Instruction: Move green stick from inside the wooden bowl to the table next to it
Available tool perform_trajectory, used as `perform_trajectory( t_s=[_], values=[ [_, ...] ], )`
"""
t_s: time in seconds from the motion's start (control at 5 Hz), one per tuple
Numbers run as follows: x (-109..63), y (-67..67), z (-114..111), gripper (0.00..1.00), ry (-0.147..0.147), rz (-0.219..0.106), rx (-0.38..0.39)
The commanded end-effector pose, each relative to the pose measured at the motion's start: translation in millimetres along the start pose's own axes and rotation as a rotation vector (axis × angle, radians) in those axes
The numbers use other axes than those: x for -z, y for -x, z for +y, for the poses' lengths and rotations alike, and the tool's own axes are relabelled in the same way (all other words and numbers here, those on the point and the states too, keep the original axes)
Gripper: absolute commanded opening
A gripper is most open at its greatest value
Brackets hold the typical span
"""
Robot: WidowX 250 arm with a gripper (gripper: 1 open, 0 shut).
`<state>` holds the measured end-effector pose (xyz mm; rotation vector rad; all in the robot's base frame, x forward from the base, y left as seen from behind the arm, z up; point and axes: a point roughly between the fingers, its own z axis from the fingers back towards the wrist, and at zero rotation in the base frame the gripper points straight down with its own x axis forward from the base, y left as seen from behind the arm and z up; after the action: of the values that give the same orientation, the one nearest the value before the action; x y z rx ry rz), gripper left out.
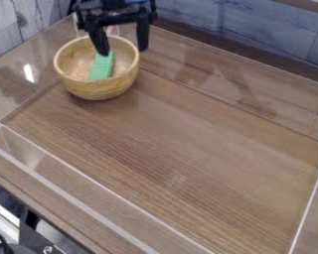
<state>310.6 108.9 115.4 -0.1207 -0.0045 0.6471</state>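
A round, light tan wooden bowl [98, 72] with thick rounded walls sits near the far left corner of the large brown wood-grain surface [189, 149], which is edged by low clear acrylic walls. Inside the bowl lies the small, flat, bright-green rectangular stick [103, 66]; it rests against the inner slope on the right half of the hollow, its long side running roughly from the far rim toward the near one, slightly tilted with the curve of the wood. The stick is entirely within the bowl and no part of it reaches over the rim or touches the surface outside.

Above the bowl hangs the black gripper [118, 42], pointing straight down. The jaws stand wide open: one dark finger comes down over the bowl with its tip in front of the stick's far end, and the other finger hangs at the bowl's far right rim, seemingly just outside it. The green stick's upper end lies partly behind the left finger's tip, but neither finger is seen pressing on it, and the jaws have hold of nothing. Whether the left finger's tip touches the bowl's inner wall cannot be told from this view.

The surface to the right of and in front of the bowl shows bare wood grain, with faint reflections on the acrylic walls.
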Motion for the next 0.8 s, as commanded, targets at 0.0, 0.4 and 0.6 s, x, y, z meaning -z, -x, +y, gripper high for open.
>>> perform_trajectory(
  t_s=[0.0, 0.4, 0.6],
  values=[
    [-11.9, -1.4, -5.6, 1.00, 0.008, -0.051, 0.012],
    [-5.2, -9.7, 14.4, 1.00, -0.020, -0.075, -0.121],
    [-0.7, -18.4, 22.5, 1.00, -0.030, -0.082, -0.160]
  ],
)
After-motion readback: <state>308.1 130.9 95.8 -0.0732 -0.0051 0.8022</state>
